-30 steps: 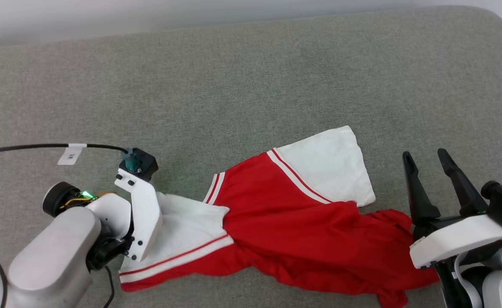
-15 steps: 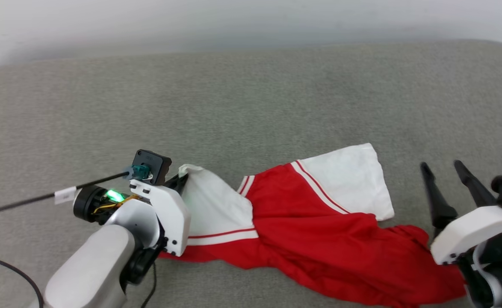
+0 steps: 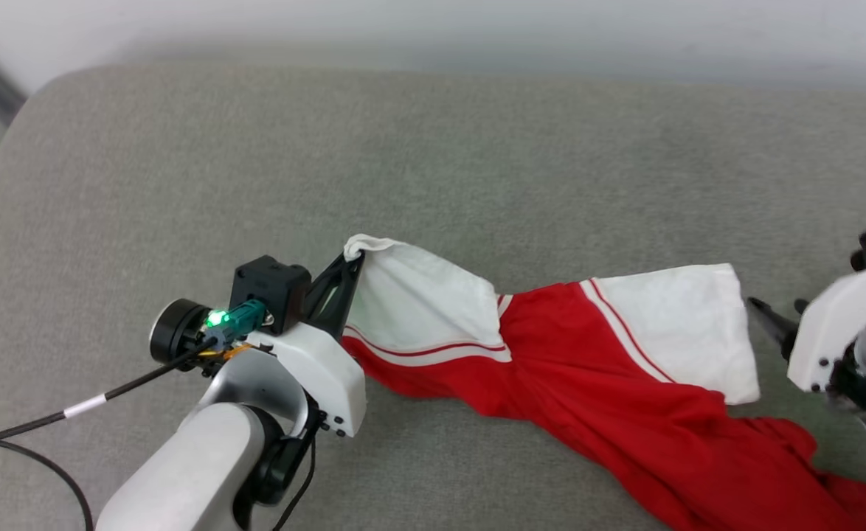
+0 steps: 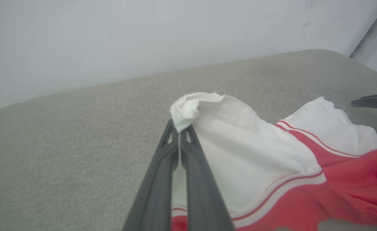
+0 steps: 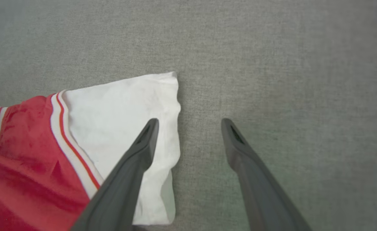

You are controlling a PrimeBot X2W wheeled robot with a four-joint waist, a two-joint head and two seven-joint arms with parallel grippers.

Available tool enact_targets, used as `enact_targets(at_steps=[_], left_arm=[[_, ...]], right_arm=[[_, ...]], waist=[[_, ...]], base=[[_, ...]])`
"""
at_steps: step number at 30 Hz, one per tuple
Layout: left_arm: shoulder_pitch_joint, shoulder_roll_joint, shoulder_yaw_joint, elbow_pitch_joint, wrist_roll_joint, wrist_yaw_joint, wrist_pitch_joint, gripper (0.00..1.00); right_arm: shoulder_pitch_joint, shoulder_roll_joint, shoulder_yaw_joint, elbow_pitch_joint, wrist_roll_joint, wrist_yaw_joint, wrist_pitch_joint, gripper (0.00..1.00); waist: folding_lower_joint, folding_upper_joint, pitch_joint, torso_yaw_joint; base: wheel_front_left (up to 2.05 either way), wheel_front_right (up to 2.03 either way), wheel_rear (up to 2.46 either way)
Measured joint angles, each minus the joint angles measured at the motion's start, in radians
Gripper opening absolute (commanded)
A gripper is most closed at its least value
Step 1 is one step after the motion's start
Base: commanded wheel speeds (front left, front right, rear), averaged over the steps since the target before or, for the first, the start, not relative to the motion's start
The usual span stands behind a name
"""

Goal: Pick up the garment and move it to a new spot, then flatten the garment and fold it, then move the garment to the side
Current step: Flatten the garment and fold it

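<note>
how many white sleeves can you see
2. The pinched sleeve hangs from the shut left hand; the flat sleeve lies on the couch by the open right hand.

Red garment (image 3: 588, 391) — white, stripe-edged sleeves (image 3: 418, 302)

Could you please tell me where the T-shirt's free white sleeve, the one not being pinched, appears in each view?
Head view: the free white sleeve lies right of centre, flat on the grey cushion.
Left wrist view: the sleeve sits at the right, beyond the pinched sleeve.
Right wrist view: the sleeve is left of centre, crossed by a finger of the right gripper.
Shared landmark: its red-and-white striped band.
</note>
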Motion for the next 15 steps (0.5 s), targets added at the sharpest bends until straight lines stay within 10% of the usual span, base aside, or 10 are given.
enact_targets(at_steps=[12,14,15], left_arm=[[-0.019,-0.034,-0.024,-0.010,0.003,-0.014,-0.027,0.00],[-0.019,-0.035,-0.024,-0.002,-0.004,-0.014,-0.024,0.00],[-0.017,-0.034,-0.023,0.001,-0.007,-0.014,-0.023,0.00]], right_arm=[[-0.180,-0.059,0.160,0.188,0.086,0.000,0.145,1.00],[-0.200,-0.064,0.173,0.211,0.102,0.000,0.171,0.00],[-0.210,-0.065,0.185,0.219,0.105,0.000,0.182,0.00]], waist=[[-0.0001,0.0000,0.099,0.081],[-0.0001,0.0000,0.103,0.081],[0.0000,0.0000,0.104,0.079]], base=[[0.00,0.00,0.00],[0.00,0.00,0.00],[0.00,0.00,0.00]])
